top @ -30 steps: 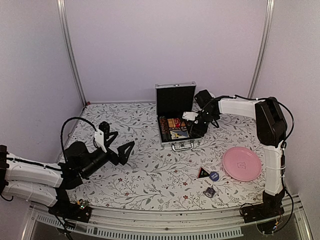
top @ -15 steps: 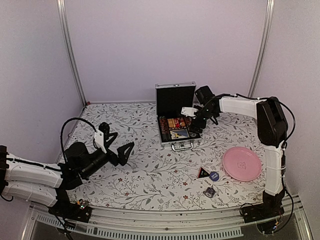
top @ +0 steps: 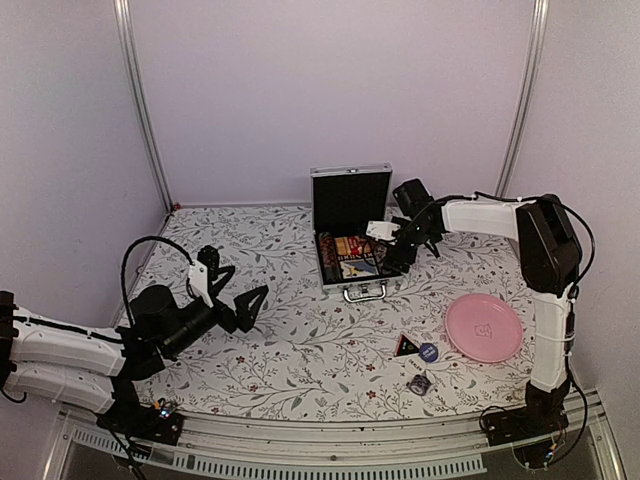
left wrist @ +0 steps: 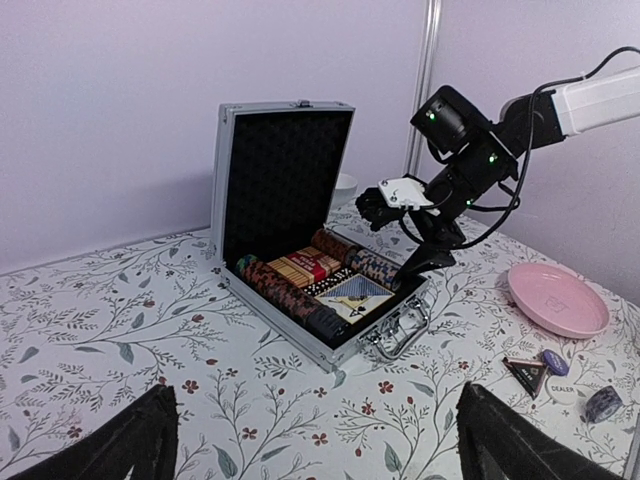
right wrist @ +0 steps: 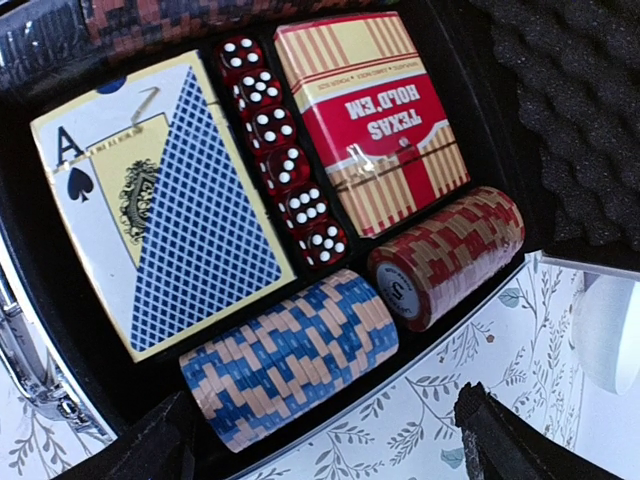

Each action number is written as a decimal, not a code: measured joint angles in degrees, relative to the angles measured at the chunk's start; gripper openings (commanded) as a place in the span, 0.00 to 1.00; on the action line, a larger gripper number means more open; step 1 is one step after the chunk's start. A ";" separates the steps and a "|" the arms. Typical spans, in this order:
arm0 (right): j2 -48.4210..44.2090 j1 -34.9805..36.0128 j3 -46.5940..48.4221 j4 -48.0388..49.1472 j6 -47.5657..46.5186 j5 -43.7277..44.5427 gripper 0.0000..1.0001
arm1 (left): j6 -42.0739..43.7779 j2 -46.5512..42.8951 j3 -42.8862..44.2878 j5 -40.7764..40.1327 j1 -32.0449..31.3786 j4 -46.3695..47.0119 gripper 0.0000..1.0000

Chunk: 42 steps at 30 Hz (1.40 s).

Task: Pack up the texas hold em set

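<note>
Case [right wrist: 580, 100] cropped in right wrist view; white bowl [left wrist: 345, 186] mostly hidden behind lid [left wrist: 285, 165].

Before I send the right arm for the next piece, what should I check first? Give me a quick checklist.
1. Right gripper open, empty: ok.
2. Left gripper open, away from case: ok.
3. Lid upright: ok.
4. Chips, dice, card decks inside: ok.
5. Black triangle, blue disc packed: not ok, both on table by pink plate.
6. Room left for them in case: cannot tell.
</note>
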 measured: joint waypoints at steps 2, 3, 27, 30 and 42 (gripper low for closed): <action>0.02 0.00 0.00 0.92 -0.02 1.36 0.91 | 0.00 0.00 0.00 -0.02 0.00 -0.02 0.97; 0.13 0.00 0.00 1.40 -0.02 2.21 0.91 | 0.00 0.00 0.02 -0.04 0.00 -0.02 0.97; -12.17 -0.07 -10.67 13.33 9.05 1.05 0.93 | -2.14 -0.15 9.51 7.87 17.86 -18.01 0.97; -22.14 -0.04 -13.07 15.28 15.74 -0.98 0.93 | -2.21 0.04 10.97 12.52 23.37 -20.39 0.97; -36.24 7.28 -23.74 5.01 51.47 1.27 0.93 | -1.01 0.00 8.22 17.97 34.34 -17.44 0.97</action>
